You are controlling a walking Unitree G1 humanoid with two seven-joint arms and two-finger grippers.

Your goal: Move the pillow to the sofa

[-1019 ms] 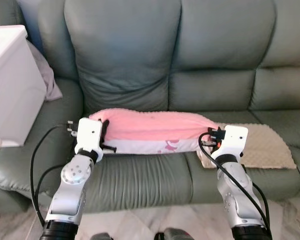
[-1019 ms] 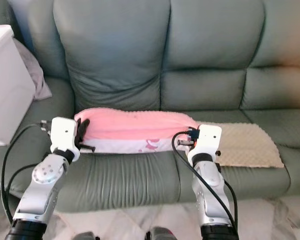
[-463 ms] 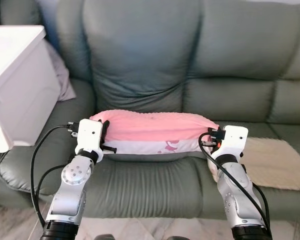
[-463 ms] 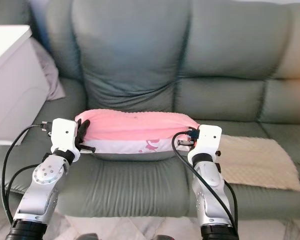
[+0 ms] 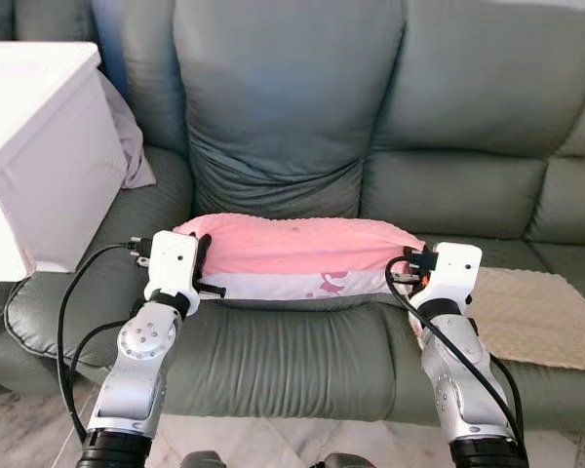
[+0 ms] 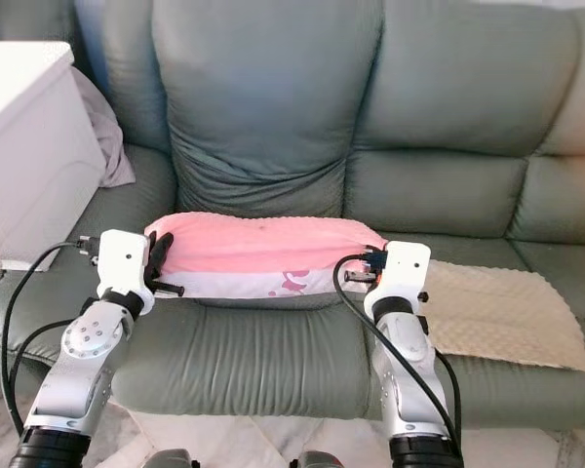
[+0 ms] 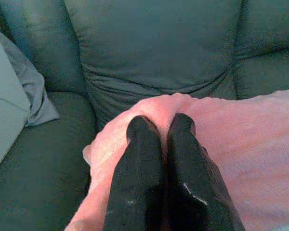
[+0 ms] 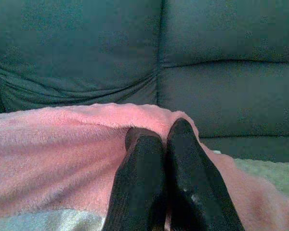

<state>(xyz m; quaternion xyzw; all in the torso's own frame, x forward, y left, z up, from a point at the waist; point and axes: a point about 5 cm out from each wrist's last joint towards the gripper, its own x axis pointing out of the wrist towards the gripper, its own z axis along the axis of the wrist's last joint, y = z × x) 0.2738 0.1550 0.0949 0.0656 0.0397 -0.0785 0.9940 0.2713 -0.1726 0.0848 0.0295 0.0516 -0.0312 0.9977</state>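
Note:
A long pink pillow with a white lower band is held between my two arms, over the front of the grey-green sofa. My left gripper is shut on the pillow's left end, a fold of pink fabric pinched between its black fingers. My right gripper is shut on the pillow's right end in the same way. In the eye views the left wrist block and the right wrist block sit at the pillow's two ends. The pillow hangs level, close to the seat cushion.
A white box-like cabinet stands at the left, over the sofa's left armrest. Grey cloth lies bunched beside it. A beige fleecy mat covers the right seat. Pale tiled floor runs below the sofa front.
The camera has shifted, so the sofa and the white cabinet appear further right and the cabinet larger. Both grippers stay shut on the pillow, at the same height.

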